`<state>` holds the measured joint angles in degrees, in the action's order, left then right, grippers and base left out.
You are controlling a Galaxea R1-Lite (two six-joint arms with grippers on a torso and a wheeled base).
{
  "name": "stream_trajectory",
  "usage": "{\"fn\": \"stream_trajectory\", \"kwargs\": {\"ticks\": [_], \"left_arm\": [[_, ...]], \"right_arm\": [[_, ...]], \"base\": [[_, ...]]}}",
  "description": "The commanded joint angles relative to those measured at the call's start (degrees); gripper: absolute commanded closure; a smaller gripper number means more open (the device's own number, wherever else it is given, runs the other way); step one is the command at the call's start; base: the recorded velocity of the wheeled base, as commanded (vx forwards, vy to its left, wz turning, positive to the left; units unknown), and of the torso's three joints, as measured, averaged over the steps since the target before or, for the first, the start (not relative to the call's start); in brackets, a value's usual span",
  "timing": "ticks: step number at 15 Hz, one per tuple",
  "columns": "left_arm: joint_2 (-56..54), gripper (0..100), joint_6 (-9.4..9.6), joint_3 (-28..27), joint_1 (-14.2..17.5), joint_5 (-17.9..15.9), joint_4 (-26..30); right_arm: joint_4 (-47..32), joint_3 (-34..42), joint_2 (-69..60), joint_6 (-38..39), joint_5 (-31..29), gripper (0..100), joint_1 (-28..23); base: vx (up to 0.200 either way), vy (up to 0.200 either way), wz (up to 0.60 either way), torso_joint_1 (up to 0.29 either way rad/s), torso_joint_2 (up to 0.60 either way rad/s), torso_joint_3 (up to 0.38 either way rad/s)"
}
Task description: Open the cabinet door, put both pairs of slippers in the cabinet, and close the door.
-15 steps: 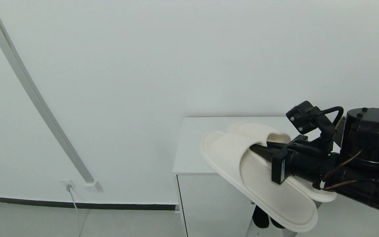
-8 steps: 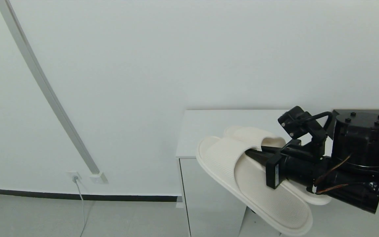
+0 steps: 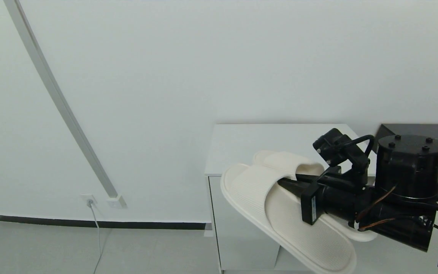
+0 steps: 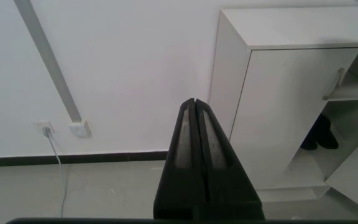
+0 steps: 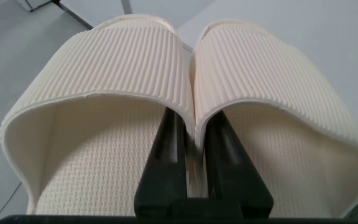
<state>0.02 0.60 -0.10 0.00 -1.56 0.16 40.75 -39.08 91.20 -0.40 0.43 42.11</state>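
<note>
Right gripper [image 5: 191, 134]: jaws clamped on inner straps of white slippers [image 3: 280, 198].
Left gripper [image 4: 194, 124]: jaws together, empty.
Change: my camera shifts; pair stays at about the same height.
Meaning: I judge insertion next.

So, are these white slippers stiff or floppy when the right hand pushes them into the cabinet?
Probably light and fairly firm: the slippers hang from the right hand, pinched only at their inner straps, yet the soles look flat. The ribbed foam likely resists slipping. They may swivel if they bump a shelf.
</note>
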Motion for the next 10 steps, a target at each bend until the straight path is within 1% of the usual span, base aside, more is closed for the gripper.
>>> {"fn": "stream_trajectory", "kwargs": {"ticks": [1,10], "left_arm": [[0.1,100,0.02,0.0,0.0,0.0,0.0],[0.0,100,0.02,0.0,0.0,0.0,0.0]], "right_arm": [[0.0,0.1,0.5,0.0,0.0,100,0.3],[0.2,0.1,0.9,0.0,-0.1,100,0.3]], "base": [[0.0,0.0,0.0,0.0,0.0,0.0],[0.0,0.0,0.0,0.0,0.0,0.0]]}}
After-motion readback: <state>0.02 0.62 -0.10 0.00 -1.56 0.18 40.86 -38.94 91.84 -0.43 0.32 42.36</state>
